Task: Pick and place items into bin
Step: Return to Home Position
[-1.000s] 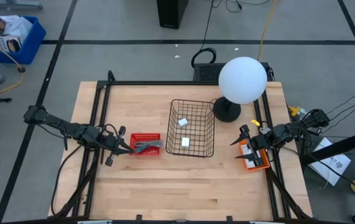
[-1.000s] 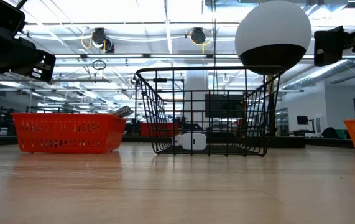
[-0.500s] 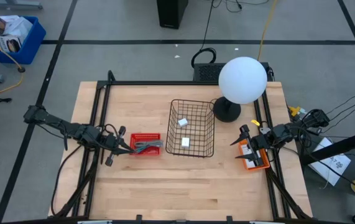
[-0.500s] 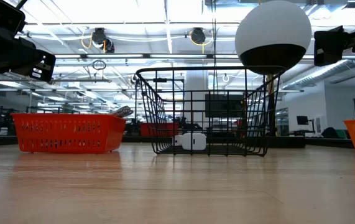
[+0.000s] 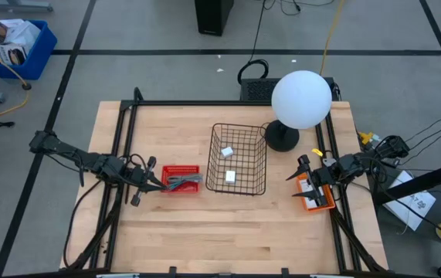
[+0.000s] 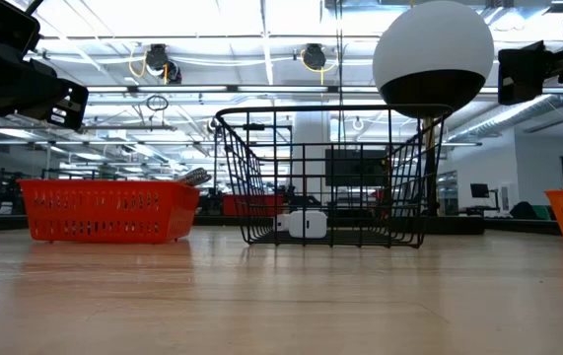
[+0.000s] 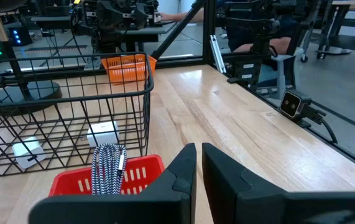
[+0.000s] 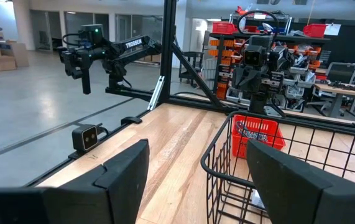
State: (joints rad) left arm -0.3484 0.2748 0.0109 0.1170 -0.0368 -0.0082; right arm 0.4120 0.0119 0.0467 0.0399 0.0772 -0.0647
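Note:
A black wire bin (image 5: 237, 160) stands mid-table, its base on the wood, with two small white blocks (image 5: 228, 153) (image 5: 230, 177) lying on its floor. Left of it sits a red tray (image 5: 181, 178) holding a grey braided piece (image 7: 107, 165). An orange tray (image 5: 313, 193) sits near the right edge. My left gripper (image 5: 161, 186) hovers shut at the red tray's left end, touching nothing. My right gripper (image 5: 299, 176) hangs open over the orange tray's left end, nothing between its fingers (image 8: 124, 168).
A white globe lamp (image 5: 301, 99) on a black round base (image 5: 281, 137) stands at the far right, close to the bin's far right corner. Black frame rails (image 5: 124, 147) run along the table's left and right sides. Bare wood lies along the near edge (image 5: 220, 239).

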